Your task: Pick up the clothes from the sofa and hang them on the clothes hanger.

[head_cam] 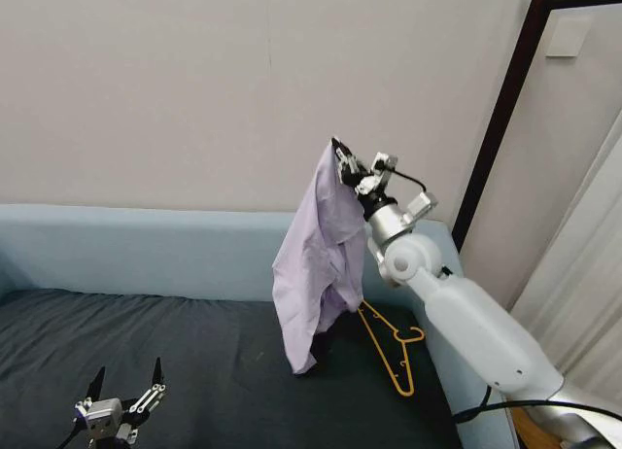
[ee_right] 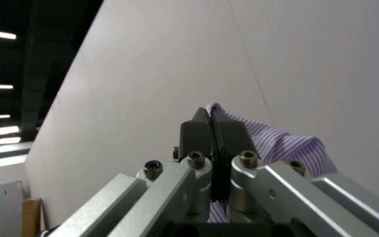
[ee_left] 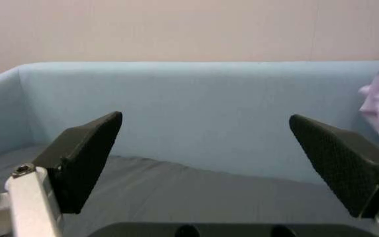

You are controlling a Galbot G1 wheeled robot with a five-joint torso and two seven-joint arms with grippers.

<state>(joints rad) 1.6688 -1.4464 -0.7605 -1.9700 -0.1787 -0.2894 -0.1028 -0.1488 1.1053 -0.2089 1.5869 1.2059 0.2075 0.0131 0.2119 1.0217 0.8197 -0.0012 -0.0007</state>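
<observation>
Pale wall stands behind the blue sofa [head_cam: 146, 255], with free air above its dark seat. My right end effector [head_cam: 340, 163] is up near the sofa's right end, pinched tight on the top of the lilac shirt [head_cam: 321, 264]. The shirt hangs to the seat (touching or not, I cannot tell) and hides part of the yellow hanger [head_cam: 394, 347] lying there. My right wrist view adds fine stripes. My left end effector [head_cam: 127, 373] hovers low, spread wide.

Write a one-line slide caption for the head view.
Right hand holds a lilac shirt up over the sofa, yellow hanger on the seat, left hand open low.
</observation>
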